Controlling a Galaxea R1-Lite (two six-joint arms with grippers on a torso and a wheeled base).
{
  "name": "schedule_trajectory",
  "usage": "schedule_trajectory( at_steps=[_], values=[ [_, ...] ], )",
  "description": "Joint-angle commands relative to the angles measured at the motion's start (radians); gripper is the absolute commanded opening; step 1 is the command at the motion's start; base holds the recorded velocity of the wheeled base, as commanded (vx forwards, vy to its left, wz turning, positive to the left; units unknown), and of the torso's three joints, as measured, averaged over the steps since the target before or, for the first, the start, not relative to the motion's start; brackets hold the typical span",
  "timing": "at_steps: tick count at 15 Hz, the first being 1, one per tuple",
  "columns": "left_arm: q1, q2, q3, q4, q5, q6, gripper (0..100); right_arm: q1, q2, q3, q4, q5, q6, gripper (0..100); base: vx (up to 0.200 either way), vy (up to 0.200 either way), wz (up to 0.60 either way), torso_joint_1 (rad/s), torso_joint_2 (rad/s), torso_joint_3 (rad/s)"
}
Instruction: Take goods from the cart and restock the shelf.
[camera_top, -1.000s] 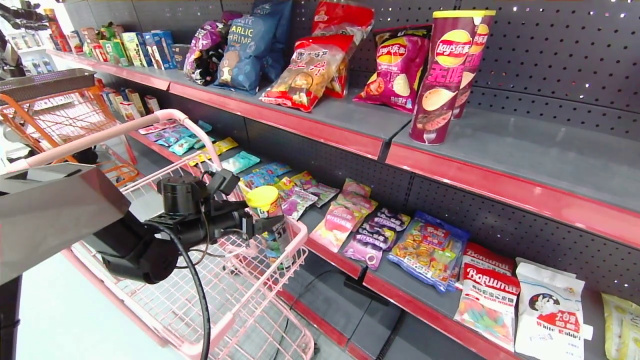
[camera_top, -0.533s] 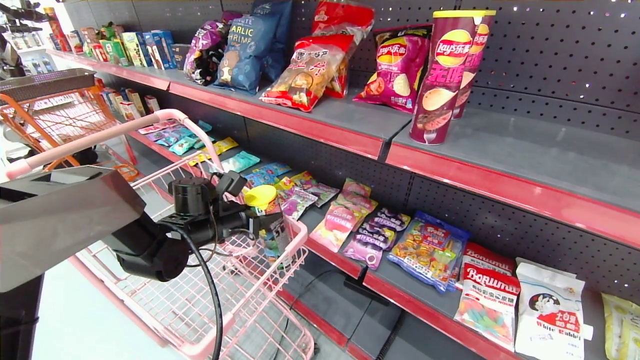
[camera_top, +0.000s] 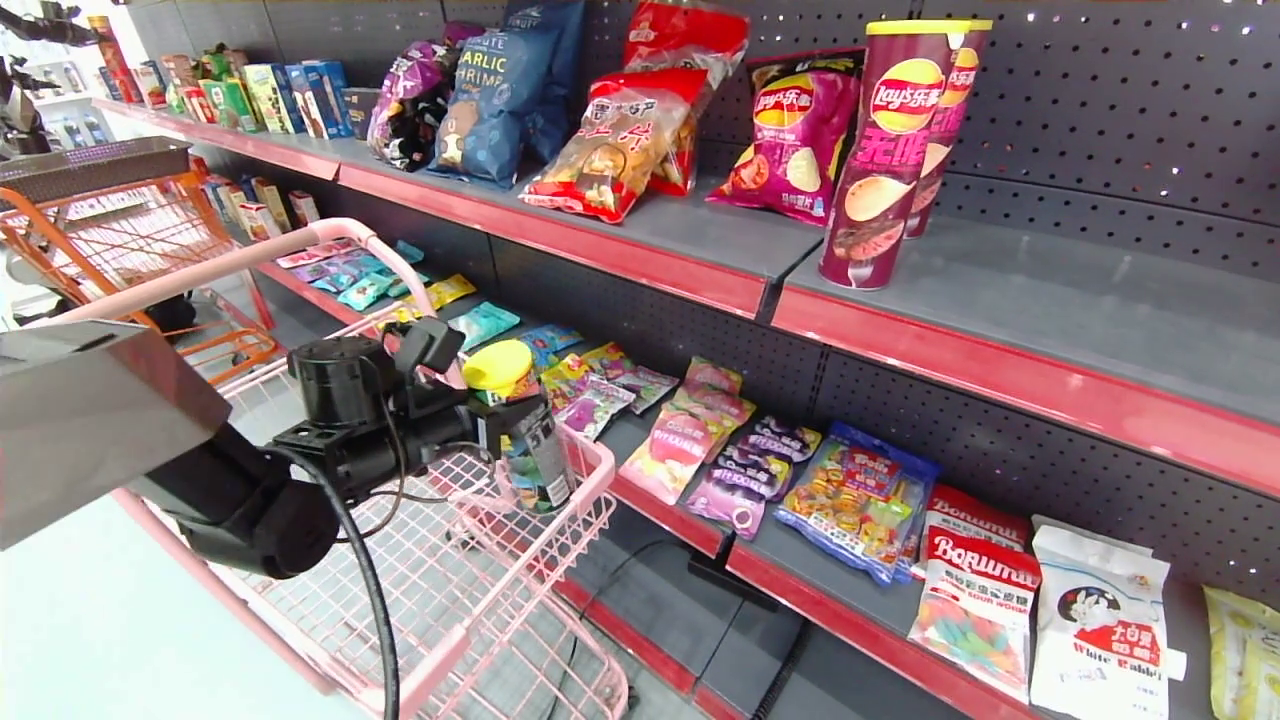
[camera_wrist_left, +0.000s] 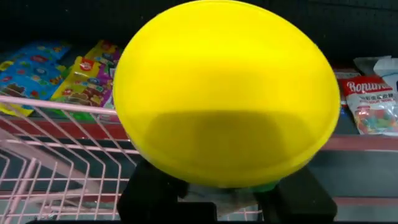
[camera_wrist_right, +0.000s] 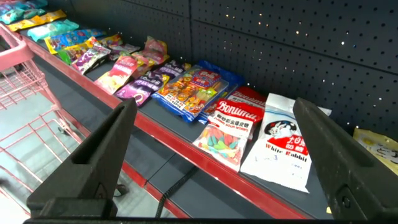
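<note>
Yellow-lidded chip can (camera_top: 540, 465) sits clenched in the left gripper (camera_top: 492, 436), roughly upright, with its lower end still below the shelf-side rim of the pink cart (camera_top: 590, 478). It has not yet cleared the wire. In the left wrist view the yellow lid (camera_wrist_left: 227, 93) faces the camera.

The likeliest trouble is the can's base catching that rim on a sideways move, which could twist it in the jaws. The smooth tube, pinched from the side, could also slip. At the upper shelf (camera_top: 1050, 290), a careless set-down could topple the two tall chip cans (camera_top: 880, 150) standing beside the chip bags (camera_top: 790, 135).

The cart's basket shows pink wire mesh around the held can. The lower shelf (camera_top: 800, 590) carries rows of candy packets (camera_top: 850, 495). The right gripper (camera_wrist_right: 214, 109) hangs spread wide, grasping nothing, near that lower shelf.
</note>
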Motion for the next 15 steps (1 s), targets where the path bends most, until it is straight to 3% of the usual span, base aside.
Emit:
schedule_trajectory(
  at_steps=[1, 4, 7, 8, 9, 11, 13, 14, 15],
  values=[
    [0.013, -0.21, 0.093, 0.003, 0.04, -0.034, 0, 0.0, 0.001, 0.0, 0.0, 0.0, -0.001, 100, 0.0, 0.0, 0.0, 0.0, 0.0, 0.0],
    [0.047, -0.388, 0.139, 0.046, 0.056, -0.046, 0, 0.0, 0.001, -0.001, 0.0, 0.0, -0.001, 100, 0.0, 0.0, 0.0, 0.0, 0.0, 0.0],
    [0.119, -0.688, 0.246, 0.23, 0.062, -0.05, 0, 0.0, 0.001, -0.001, 0.0, 0.002, 0.001, 100, 0.0, 0.0, 0.0, 0.0, 0.0, 0.0],
    [0.121, -0.695, 0.249, 0.233, 0.062, -0.05, 0, 0.0, 0.001, 0.0, 0.0, 0.002, 0.001, 100, 0.0, 0.0, 0.0, 0.0, 0.0, 0.0],
    [0.159, -0.854, 0.312, 0.31, 0.067, -0.05, 0, 0.0, 0.001, 0.0, 0.0, 0.0, 0.001, 100, 0.0, 0.0, 0.0, 0.0, 0.0, 0.0],
    [0.173, -0.991, 0.357, 0.39, 0.102, -0.048, 0, 0.0, 0.001, -0.001, 0.0, 0.0, 0.001, 100, 0.0, 0.0, 0.0, 0.0, 0.0, 0.0],
    [0.194, -1.192, 0.364, 0.64, 0.195, -0.046, 0, 0.0, 0.001, 0.0, 0.0, 0.002, 0.001, 100, 0.0, 0.0, 0.0, 0.0, 0.0, 0.0],
    [0.194, -1.241, 0.354, 0.726, 0.205, -0.045, 0, 0.0, 0.001, 0.0, 0.0, 0.002, -0.001, 100, 0.0, 0.0, 0.0, 0.0, 0.0, 0.0],
    [0.194, -1.382, 0.321, 0.939, 0.205, -0.045, 0, 0.0, 0.001, -0.001, 0.0, 0.0, 0.001, 100, 0.0, 0.0, 0.0, 0.046, -0.14, -0.09]
  ],
)
